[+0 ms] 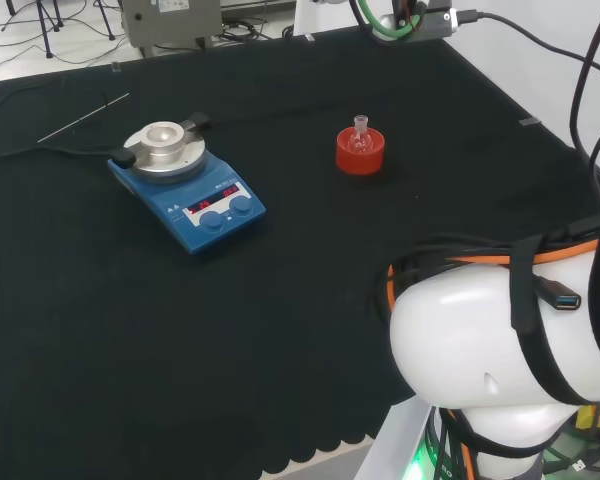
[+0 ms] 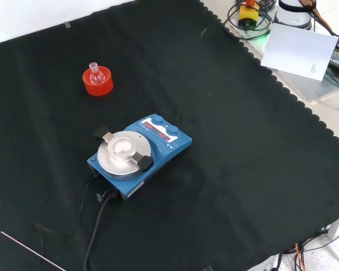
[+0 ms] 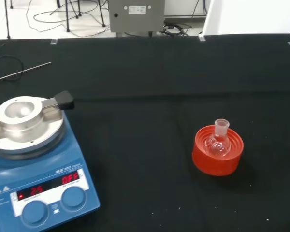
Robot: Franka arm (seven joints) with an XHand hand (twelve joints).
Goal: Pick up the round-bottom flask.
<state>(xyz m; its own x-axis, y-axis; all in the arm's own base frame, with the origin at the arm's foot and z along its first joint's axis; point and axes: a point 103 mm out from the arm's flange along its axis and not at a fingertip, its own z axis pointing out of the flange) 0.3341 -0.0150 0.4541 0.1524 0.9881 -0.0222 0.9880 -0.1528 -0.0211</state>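
The small clear round-bottom flask (image 3: 219,141) stands upright in its red ribbed stand (image 3: 217,157) on the bench (image 1: 280,300) — seemingly empty, beside the blue hotplate stirrer (image 1: 187,184). The fingers' state cannot be told.

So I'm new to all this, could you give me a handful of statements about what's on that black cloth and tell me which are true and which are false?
1. The round-bottom flask sits upright in a red ribbed ring stand. True.
2. The flask stands on the metal top of the blue hotplate stirrer. False: it stands in its red stand, apart from the stirrer, with bare cloth between them.
3. The stirrer has two round blue knobs on its front panel. True.
4. The flask is lying on its side. False: its neck points up.
5. A thin metal rod lies on the black cloth. True.
6. The stirrer has no cable attached. False: in the front view a black cable runs from it across the cloth.
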